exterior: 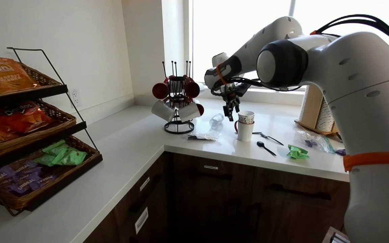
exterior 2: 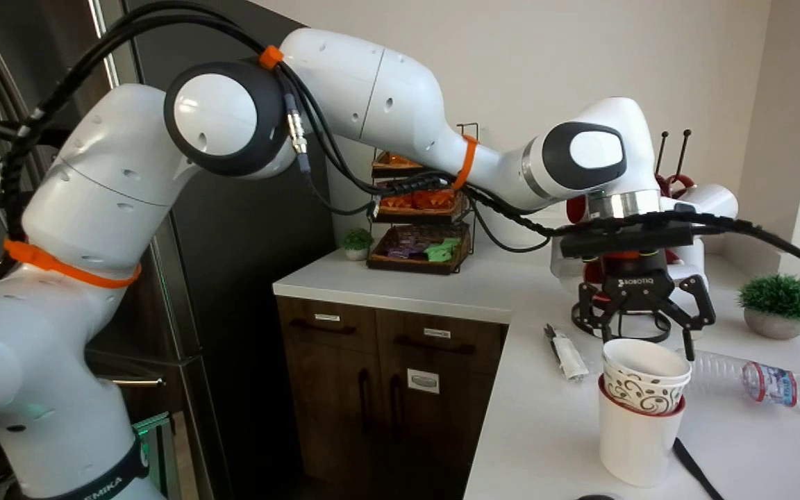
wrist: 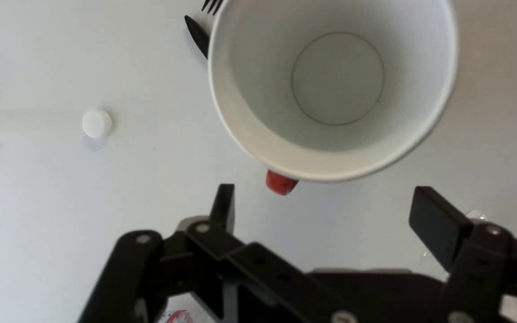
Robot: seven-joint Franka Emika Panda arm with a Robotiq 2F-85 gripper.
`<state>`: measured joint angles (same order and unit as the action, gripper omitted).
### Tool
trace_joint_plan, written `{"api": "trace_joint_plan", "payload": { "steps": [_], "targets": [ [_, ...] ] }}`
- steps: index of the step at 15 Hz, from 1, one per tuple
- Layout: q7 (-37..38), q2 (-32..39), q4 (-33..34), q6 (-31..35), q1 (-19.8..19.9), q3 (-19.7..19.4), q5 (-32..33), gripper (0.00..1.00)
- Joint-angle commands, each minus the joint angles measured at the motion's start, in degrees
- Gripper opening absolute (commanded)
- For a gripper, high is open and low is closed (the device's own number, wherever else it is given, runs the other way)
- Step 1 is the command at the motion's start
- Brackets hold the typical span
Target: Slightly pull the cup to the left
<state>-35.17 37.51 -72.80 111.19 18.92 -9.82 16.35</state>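
At the lower right of an exterior view we see the patterned cup (exterior 2: 643, 394) standing upright inside a red-rimmed white mug (exterior 2: 636, 444) on the counter (exterior 2: 539, 430). In the wrist view the cup's round mouth takes up the top, right of centre, and lower in the frame we find the gripper (wrist: 322, 197), its black fingers (wrist: 440, 229) set wide apart.

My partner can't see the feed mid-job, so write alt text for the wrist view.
A white cup seen from above, part of a red handle peeking from under it; the open gripper, clasping nothing, is lower in the picture. Black utensil tips show at upper left; a small white round object lies on the counter.
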Motion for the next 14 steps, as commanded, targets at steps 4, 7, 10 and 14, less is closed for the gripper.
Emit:
{"api": "trace_joint_plan", "payload": {
  "steps": [4,7,10,14],
  "targets": [
    [-1.6,6.0,6.8,-2.1,2.3,0.9,-1.5,1.00],
    [-1.5,7.2,8.0,-3.1,2.6,1.0,-1.4,0.77],
    [-1.3,8.2,9.3,-5.3,2.4,0.6,-0.8,0.54],
    [-1.3,8.8,11.0,-8.5,2.3,0.6,-0.6,0.20]
  ]
}}
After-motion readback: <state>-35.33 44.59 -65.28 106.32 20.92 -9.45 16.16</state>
